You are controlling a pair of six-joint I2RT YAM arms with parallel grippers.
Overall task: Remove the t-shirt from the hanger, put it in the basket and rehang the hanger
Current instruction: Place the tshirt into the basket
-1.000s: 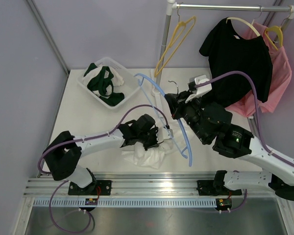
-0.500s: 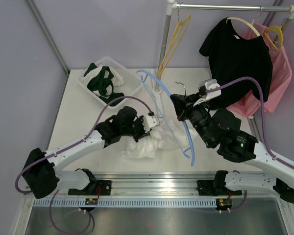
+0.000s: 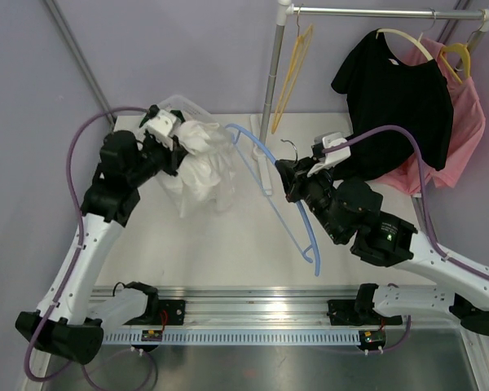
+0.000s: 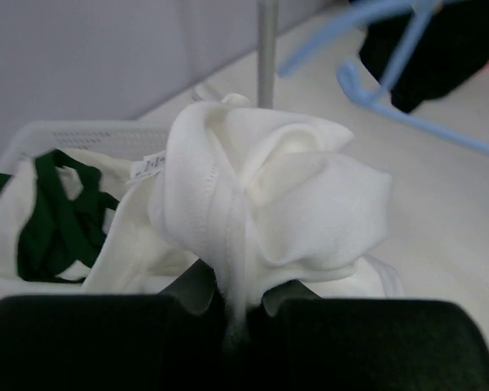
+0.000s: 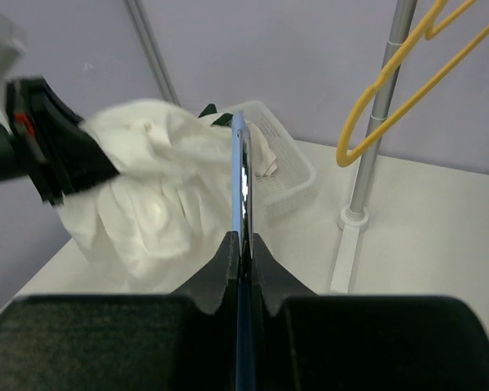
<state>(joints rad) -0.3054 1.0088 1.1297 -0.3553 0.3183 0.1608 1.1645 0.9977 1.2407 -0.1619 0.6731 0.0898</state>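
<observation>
No lettering, brand or number can be read in any view. The white t-shirt point(image 4: 269, 204) carries a small sewn tag point(image 4: 149, 167) on its left fold (seen from the left wrist), but the faint grey print on it is too small and blurred to make out.

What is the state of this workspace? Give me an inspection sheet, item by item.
Surface: white table, mostly bare in the middle.
Job's things: white t-shirt is off the blue hanger, bunched and lifted near the basket.
Clutter: white basket at the far left corner, holding a green garment.
Grippers: left gripper shut on the white t-shirt; right gripper shut on the blue hanger.
Cables: purple cables loop along both arms, clear of the cloth.
Surroundings: rail carrying an empty yellow hanger, a black t-shirt and a pink garment; plain walls.
</observation>
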